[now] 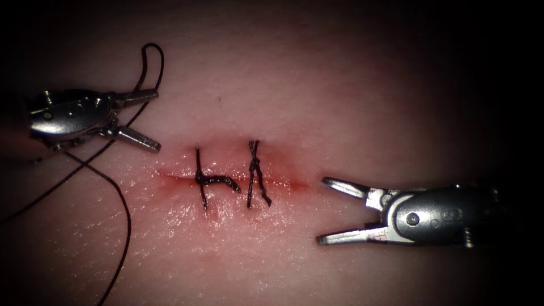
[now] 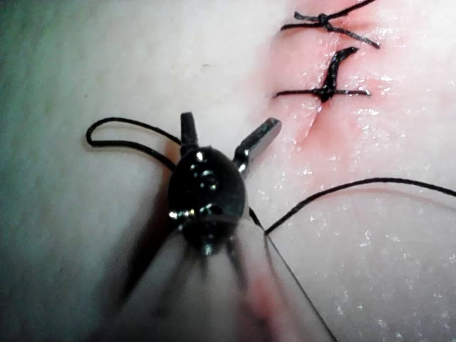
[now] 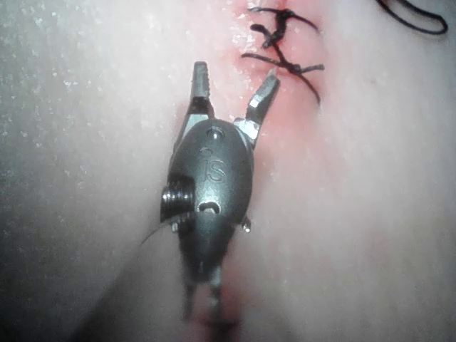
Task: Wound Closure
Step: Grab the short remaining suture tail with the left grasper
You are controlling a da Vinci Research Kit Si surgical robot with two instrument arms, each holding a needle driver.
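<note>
Two tied stitches (image 1: 232, 180) cross the cut (image 1: 170, 174) in the tissue (image 1: 317, 85), amid a red sheen of fluid (image 1: 283, 184). The left tool (image 1: 148, 119) sits to the left of the cut, jaws apart; loose thread (image 1: 122, 204) loops past its far jaw and trails off to the near left, though whether it is caught there is hard to tell. The right tool (image 1: 328, 211) lies just right of the cut's right end, jaws apart, holding nothing. No needle can be made out
</note>
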